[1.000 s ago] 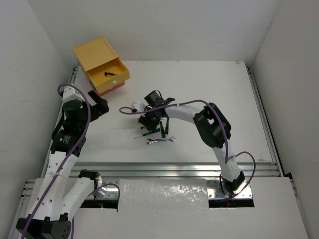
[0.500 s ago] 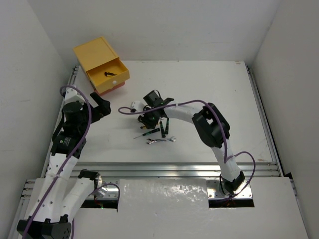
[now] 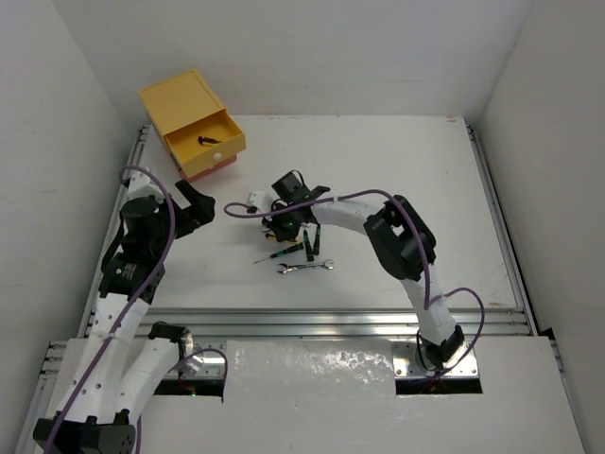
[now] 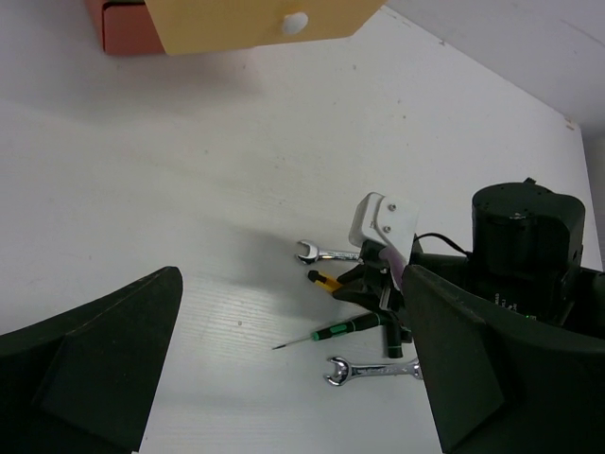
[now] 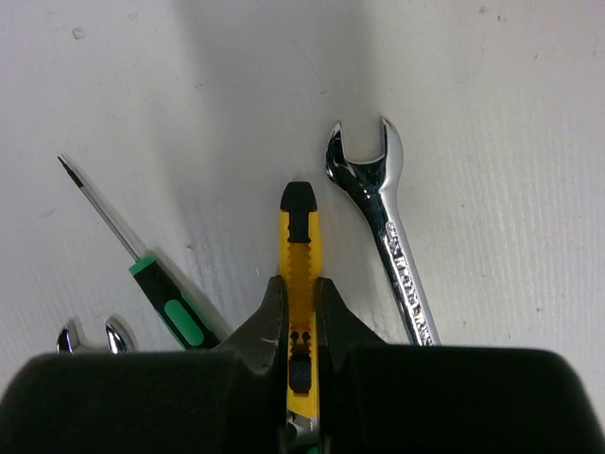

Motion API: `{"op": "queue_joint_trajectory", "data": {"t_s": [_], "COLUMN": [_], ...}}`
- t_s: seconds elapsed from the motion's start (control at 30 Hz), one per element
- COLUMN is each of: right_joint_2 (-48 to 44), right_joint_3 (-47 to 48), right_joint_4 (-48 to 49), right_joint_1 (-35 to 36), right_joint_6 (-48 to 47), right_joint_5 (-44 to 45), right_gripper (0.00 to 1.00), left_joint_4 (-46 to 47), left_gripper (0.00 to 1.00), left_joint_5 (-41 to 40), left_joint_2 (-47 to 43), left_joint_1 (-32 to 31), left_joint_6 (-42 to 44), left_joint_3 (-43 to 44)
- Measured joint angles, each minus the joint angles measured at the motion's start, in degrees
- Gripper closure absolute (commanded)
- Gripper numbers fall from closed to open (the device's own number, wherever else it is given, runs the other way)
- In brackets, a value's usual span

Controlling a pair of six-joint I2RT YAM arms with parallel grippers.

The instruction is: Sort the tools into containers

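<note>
Yellow is showing at the far left of the desk (image 3: 397,170): the top drawer (image 3: 198,163) of the stack is standing pulled open, and one small dark tool (image 3: 206,140) is lying inside it. Beneath it I am seeing a strip of the orange-red drawer (image 3: 219,168). From the left wrist camera, the yellow front and its white knob (image 4: 295,21) are sitting at the top edge of the frame.

Just in front of the stack, the left arm (image 3: 142,246) is hanging above bare desk. Its jaws are spread wide and holding nothing, with the dark fingers (image 4: 95,350) framing the view on either side.

Further right, near the middle of the desk, the loose tools are lying in a tight cluster. I am reading them off the right wrist camera. One silver wrench (image 5: 90,336) is peeking in at the lower left. Next to it the green-handled screwdriver (image 5: 170,307) is lying at a slant, with its tip pointing up and left. Then the yellow utility knife (image 5: 301,274) is lying straight ahead. Just to its right, a second silver wrench (image 5: 388,236) is lying with its open end pointing away.

The right arm (image 3: 397,236) is reaching in from the right. Its jaws are pressing on both sides of the knife's body, pinching it while it is resting on the desk.
</note>
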Motion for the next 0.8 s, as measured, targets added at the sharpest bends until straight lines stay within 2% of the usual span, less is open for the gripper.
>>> {"op": "queue_joint_trajectory", "data": {"t_s": [0.23,0.4,0.6,0.8], "right_joint_2": [-3.58,-12.94,-25.31,-33.05], "right_joint_3": [-4.02,-8.94,-12.98,-18.78], "right_joint_4": [2.08,4.83,10.82,16.83], "right_joint_1": [0.00,0.02,0.02,1.01], "right_joint_6": [1.29,3.52,9.22,18.36], "right_joint_5": [0.33,-0.02,-3.10,-7.23], "right_gripper": [1.00,1.00,1.00,1.00], "left_joint_4": [2.34,6.99,19.47,30.88], "left_gripper": [0.01,0.02,0.04,0.15], "left_joint_5": [4.37,10.21,18.01,23.74], "left_joint_2": [-0.31,-0.26,0.24,3.37], "left_joint_1": [0.00,0.00,-0.07,-1.88], "left_joint_6": [-3.02,-7.10,-15.13,-21.51], "left_joint_3": [-3.58,-8.09,-14.78,-16.41]}}
